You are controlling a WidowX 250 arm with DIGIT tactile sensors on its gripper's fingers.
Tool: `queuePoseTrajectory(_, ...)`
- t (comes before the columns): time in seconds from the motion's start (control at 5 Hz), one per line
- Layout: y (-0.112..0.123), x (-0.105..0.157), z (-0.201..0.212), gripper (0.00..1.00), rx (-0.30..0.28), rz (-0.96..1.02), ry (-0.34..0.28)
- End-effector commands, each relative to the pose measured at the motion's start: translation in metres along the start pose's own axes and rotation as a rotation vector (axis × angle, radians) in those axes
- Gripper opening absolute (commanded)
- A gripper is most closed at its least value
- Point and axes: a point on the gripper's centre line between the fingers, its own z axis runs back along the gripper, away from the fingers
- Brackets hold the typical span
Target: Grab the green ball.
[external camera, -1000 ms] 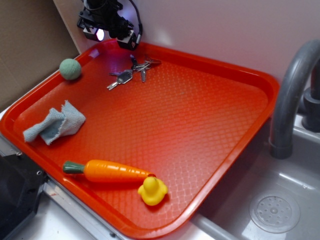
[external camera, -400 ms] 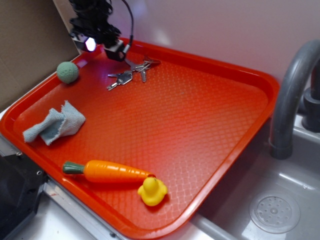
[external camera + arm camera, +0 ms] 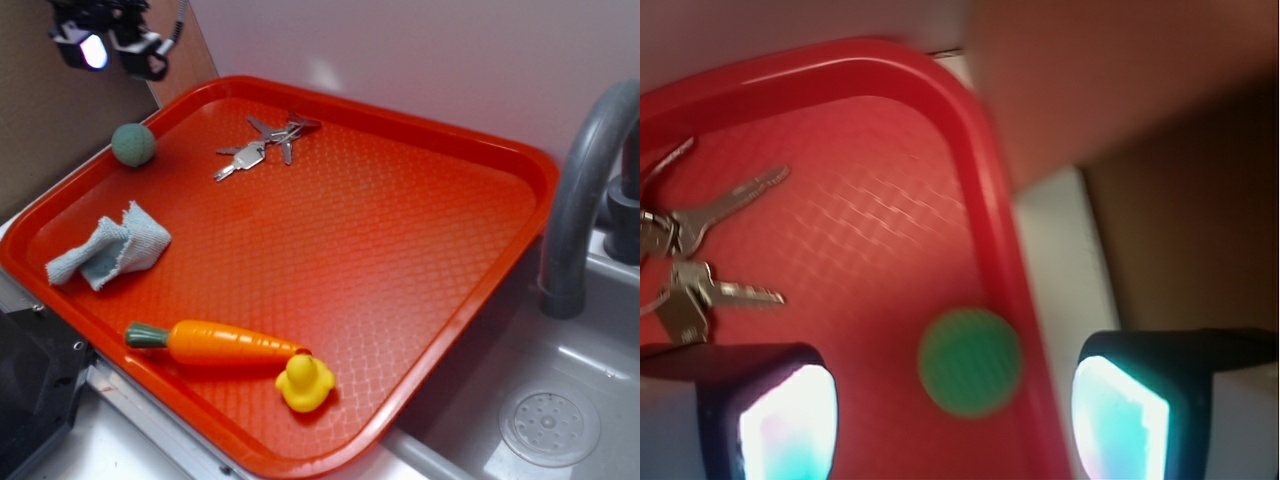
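My tool (image 3: 108,50) hung above the far left corner of the red tray (image 3: 520,160), its two fingers spread apart and holding nothing. The green ball (image 3: 133,144) lay on the tray floor just inside the left rim, below the tool and not touching it. From the wrist camera, the ball (image 3: 970,362) appeared blurred between my two glowing fingertips (image 3: 785,420), close against the tray's raised edge (image 3: 985,240). A bunch of keys (image 3: 262,146) rested near the tray's back edge, to the right of the ball and apart from it. A crumpled pale blue cloth (image 3: 108,248) sat farther forward along the left side. An orange carrot (image 3: 215,341) lay along the front rim, its tip touching a yellow duck (image 3: 305,381). A grey faucet (image 3: 585,190) rose over the sink (image 3: 548,425) at right.
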Motion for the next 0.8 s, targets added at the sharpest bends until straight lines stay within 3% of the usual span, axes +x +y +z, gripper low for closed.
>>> queuePoseTrajectory(0.0,0.034,-0.021,0.017,1.0,0.039,0.001,0.016)
queuePoseTrajectory(0.4,0.028,-0.028,0.006,1.0,0.07,-0.026,0.021)
queuePoseTrajectory(0.6,0.026,-0.025,-0.006,1.0,-0.062,0.094,0.078)
